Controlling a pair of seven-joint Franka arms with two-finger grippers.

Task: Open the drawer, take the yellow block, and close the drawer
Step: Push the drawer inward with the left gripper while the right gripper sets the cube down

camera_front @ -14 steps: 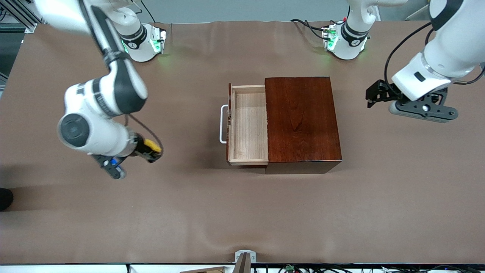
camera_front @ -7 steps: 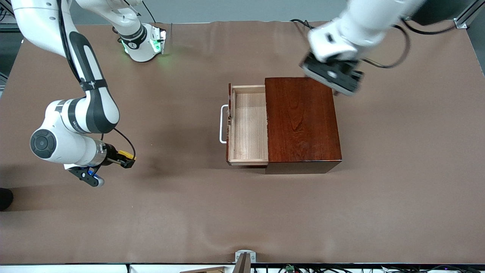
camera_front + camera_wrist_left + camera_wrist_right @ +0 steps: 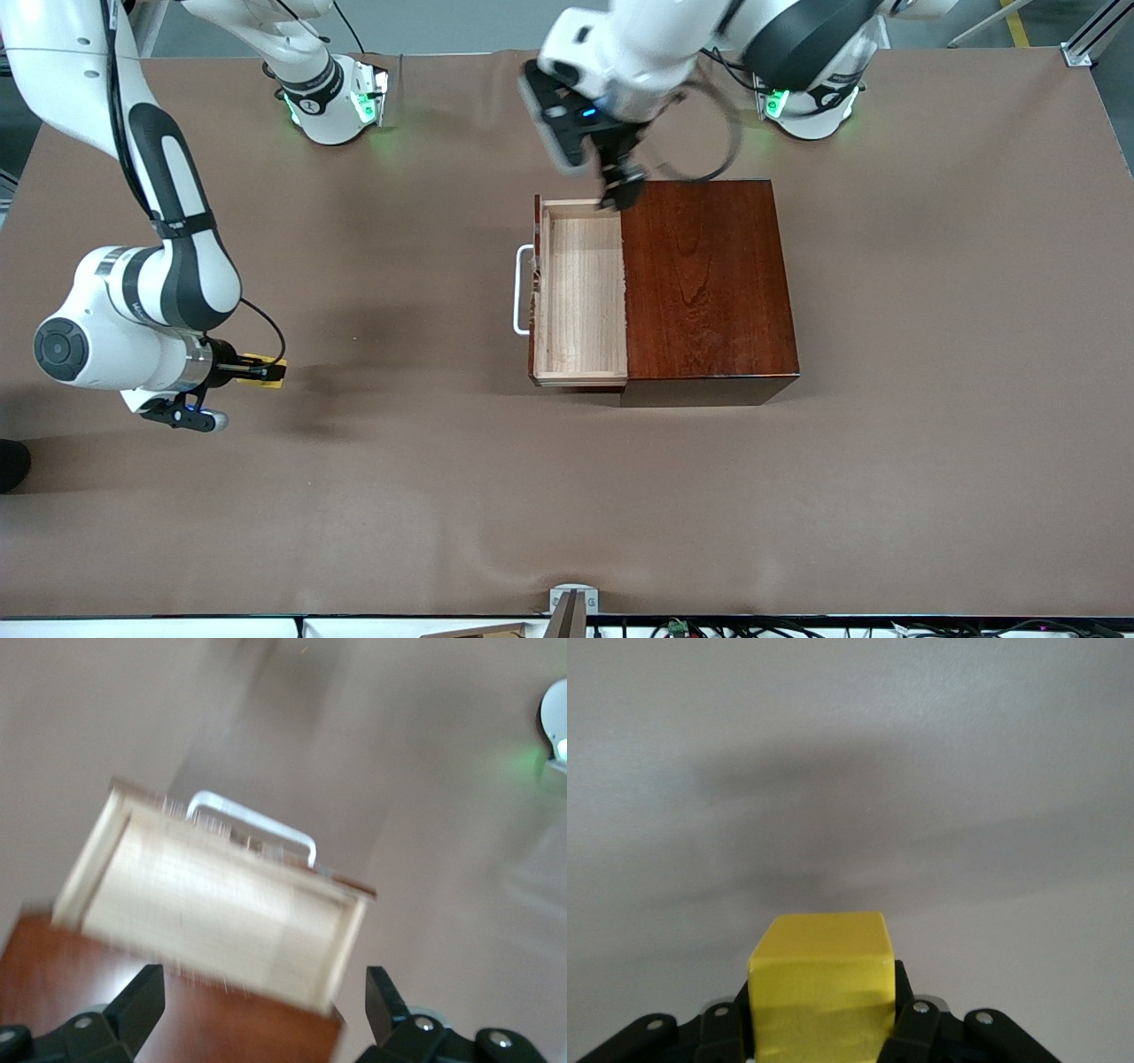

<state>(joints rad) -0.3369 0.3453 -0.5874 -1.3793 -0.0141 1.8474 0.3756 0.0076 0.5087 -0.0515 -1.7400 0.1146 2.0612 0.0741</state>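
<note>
Yellow block (image 3: pixel 820 985) bright yellow, plain. Right tool (image 3: pixel 824 1028) black; left tool (image 3: pixel 261 1014) black too. Drawer (image 3: pixel 580 292) pale light wood with fine straight grain, dark reddish-brown front, white handle (image 3: pixel 521 291). Box (image 3: pixel 709 283) glossy mahogany, faint darker grain. Surface (image 3: pixel 443 496) flat matte brown. Arms white with black bands.

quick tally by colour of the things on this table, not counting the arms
yellow: 1, the yellow block, held by the right gripper
mahogany: 1, the box
pale wood: 1, the drawer, open, under the left gripper
total: 3
</note>
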